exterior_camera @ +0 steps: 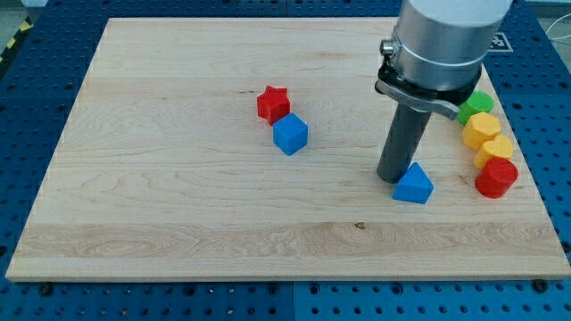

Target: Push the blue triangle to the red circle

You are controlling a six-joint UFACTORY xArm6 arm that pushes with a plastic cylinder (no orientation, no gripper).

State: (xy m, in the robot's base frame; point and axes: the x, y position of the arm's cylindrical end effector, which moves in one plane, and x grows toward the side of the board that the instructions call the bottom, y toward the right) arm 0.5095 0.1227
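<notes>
A wooden board is seen lying on a blue table with holes. A thick dark rod is held down from a big grey arm at the view's top right. My tip is set on the board, right against the blue triangle; the tip is at about 10 o'clock from the triangle, and the two look to be touching. No fingers are had by this arm, only the rod, so nothing can be opened or clamped.

The red circle is found near the board's right edge, at about 3 o'clock from the blue triangle, with a small gap between them. A row of blocks is stacked up from it toward 12 o'clock: a yellow block, then another yellow block, then a green block partly hidden by the arm.

Near the middle of the board a red star is seen, and a blue cube is tucked just beside it at about 5 o'clock. These two are well apart from the tip, off at about 10 o'clock from it
</notes>
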